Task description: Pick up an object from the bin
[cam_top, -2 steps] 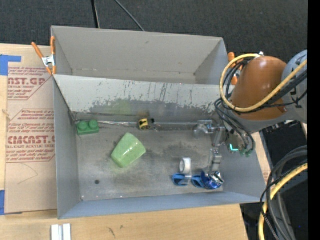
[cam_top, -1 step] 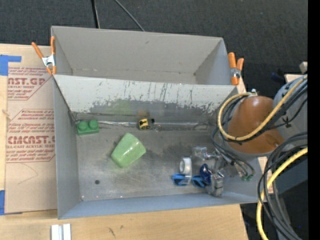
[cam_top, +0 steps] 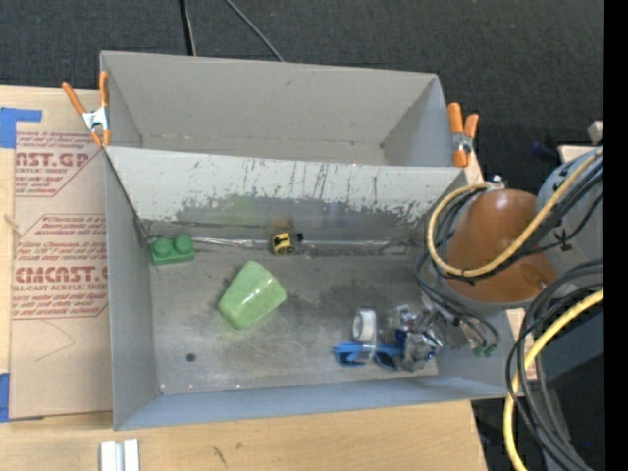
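Bin [cam_top: 265, 86]: grey sheet metal, open top, walls sloping in to a flat floor. The floor is scuffed, and the foot of the far wall is scratched and streaked. The bin sits on a light wooden table [cam_top: 294, 440]. Dark carpet-like flooring [cam_top: 392, 18] lies past the far rim.

Arm: it enters over the right rim. The wrist carries a rounded orange-brown cover [cam_top: 496, 243] looped with black and yellow cables [cam_top: 444, 226]. The gripper [cam_top: 417, 341] is low in the near right corner of the bin, close to the near wall. I cannot tell whether it is wide or narrow, as the tip is lost among cables and small parts.

Nearest thing: a small blue piece [cam_top: 351, 353], flat on the floor just left of the gripper, near the near wall. Its long axis runs roughly along the near wall, with one end pointing at the gripper and the other towards the left wall. I cannot tell whether it touches the gripper.

A small white cylinder [cam_top: 365, 324] stands just beyond it, towards the bin's middle.

Others, well apart from the gripper:
- A pale green cup-like block [cam_top: 252, 295] is left of centre, lying tilted.
- A dark green two-stud brick [cam_top: 172, 250] is in the far left corner of the floor.
- A tiny yellow-and-black object [cam_top: 283, 240] is at the foot of the far wall, about mid-length.
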Controlling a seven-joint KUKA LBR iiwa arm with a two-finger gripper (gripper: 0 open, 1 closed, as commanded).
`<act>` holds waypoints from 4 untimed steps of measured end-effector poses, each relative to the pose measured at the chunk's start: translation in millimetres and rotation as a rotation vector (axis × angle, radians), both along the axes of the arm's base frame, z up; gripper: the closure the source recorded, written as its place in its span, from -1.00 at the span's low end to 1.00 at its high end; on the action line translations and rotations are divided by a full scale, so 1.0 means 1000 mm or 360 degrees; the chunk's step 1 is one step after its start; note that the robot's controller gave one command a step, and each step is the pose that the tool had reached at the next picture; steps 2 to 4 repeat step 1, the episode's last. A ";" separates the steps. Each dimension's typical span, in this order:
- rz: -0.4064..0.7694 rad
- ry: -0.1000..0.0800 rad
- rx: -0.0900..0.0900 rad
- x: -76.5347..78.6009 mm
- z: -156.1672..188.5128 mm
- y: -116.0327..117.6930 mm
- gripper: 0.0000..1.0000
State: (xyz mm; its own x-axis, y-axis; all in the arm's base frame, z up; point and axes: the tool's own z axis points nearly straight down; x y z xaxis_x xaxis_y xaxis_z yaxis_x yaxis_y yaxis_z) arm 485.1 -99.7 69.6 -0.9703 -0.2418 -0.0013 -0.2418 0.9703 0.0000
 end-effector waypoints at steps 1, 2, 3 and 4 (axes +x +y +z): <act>0.0066 -0.0012 -0.0003 0.011 0.173 0.006 1.00; 0.0066 -0.0012 -0.0003 0.011 0.173 0.006 1.00; 0.0066 -0.0012 -0.0003 0.011 0.173 0.006 1.00; 0.0066 -0.0012 -0.0003 0.011 0.173 0.006 1.00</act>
